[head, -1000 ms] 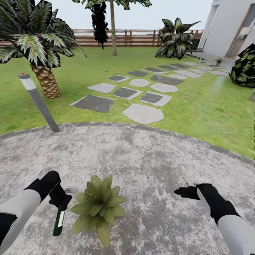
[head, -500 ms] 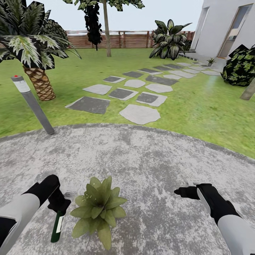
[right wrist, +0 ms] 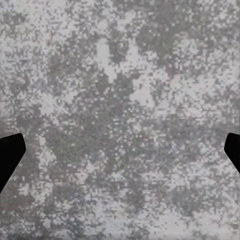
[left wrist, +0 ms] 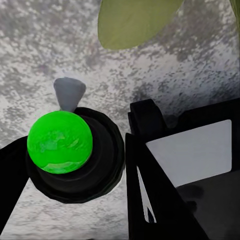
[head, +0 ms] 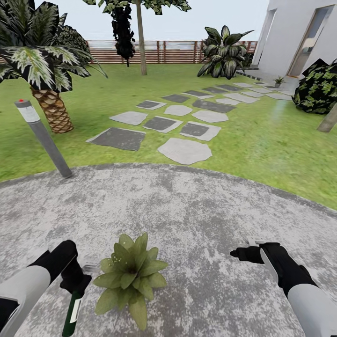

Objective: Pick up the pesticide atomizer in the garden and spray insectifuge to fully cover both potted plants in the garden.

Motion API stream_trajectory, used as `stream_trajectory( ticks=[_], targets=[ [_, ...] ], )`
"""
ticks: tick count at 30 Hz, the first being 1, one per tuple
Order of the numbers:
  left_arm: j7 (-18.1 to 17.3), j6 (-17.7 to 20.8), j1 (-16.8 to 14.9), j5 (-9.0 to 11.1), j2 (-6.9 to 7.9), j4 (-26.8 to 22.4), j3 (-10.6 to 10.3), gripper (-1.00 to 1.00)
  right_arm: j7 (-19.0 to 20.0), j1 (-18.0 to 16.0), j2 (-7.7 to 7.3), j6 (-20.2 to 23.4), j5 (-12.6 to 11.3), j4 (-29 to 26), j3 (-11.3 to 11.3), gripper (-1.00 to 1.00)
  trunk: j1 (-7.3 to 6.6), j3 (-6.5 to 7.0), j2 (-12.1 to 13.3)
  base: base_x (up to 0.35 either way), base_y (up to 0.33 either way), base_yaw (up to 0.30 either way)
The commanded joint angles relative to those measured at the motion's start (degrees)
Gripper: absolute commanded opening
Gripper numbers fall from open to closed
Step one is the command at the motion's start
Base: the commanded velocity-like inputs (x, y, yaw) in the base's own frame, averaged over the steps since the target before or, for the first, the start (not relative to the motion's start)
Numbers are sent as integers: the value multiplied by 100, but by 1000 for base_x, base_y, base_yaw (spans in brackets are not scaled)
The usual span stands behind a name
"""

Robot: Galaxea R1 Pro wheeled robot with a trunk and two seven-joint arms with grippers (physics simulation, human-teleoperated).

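The left gripper (head: 77,281) is clamping its fingers round the neck of the pesticide atomizer (head: 70,316), holding it with the bottle hanging down and tilted, just beside the near potted plant (head: 130,276). The atomizer is showing a slim dark green body with a white label; from the left wrist it is presenting a bright green round cap (left wrist: 60,142) and a small grey cone nozzle (left wrist: 69,93) pointing out toward a broad light-green leaf (left wrist: 135,20). The right gripper (head: 238,253) is hovering well apart on the other side of the plant, fingers spread wide and gripping nothing, with speckled paving lying under its dark fingertips (right wrist: 10,152).

The plant is sitting on mottled grey paving (head: 196,210). Beyond it a green lawn (head: 262,140) is stretching away, crossed by grey stepping stones (head: 185,150). A grey bollard (head: 42,136) is leaning at the lawn's edge near a palm (head: 44,70). A brown slatted fence (head: 173,51) is closing the far side, and a second small plant (head: 279,81) is standing by the white building (head: 290,32).
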Motion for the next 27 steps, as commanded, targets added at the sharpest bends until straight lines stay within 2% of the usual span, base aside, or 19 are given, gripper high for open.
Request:
stream_trajectory(
  ticks=[1, 11, 22, 25, 27],
  targets=[
    [-60, 15, 4, -59, 4, -11, -3, -100, 14, -2, 1, 32, -15, -5, -14, 100, -1, -5, -2, 0, 0, 0],
    [-60, 16, 133, -59, 42, -11, -3, -100, 14, -2, 1, 32, -15, 1, -14, 100, -1, -5, -2, 0, 0, 0],
    [-60, 22, 126, -50, -3, -20, 21, -100, 14, -2, 1, 32, -6, -7, -13, 100, -1, -5, -2, 0, 0, 0],
    [-61, 23, -1, -50, 2, -32, 23, -100, 14, -2, 1, 32, -6, -7, -13, 100, -1, -5, -2, 0, 0, 0],
    [-67, 29, -197, -50, 3, -34, 23, -100, 14, -2, 1, 32, -6, -7, -14, 100, -1, -5, -2, 0, 0, 0]
  ],
)
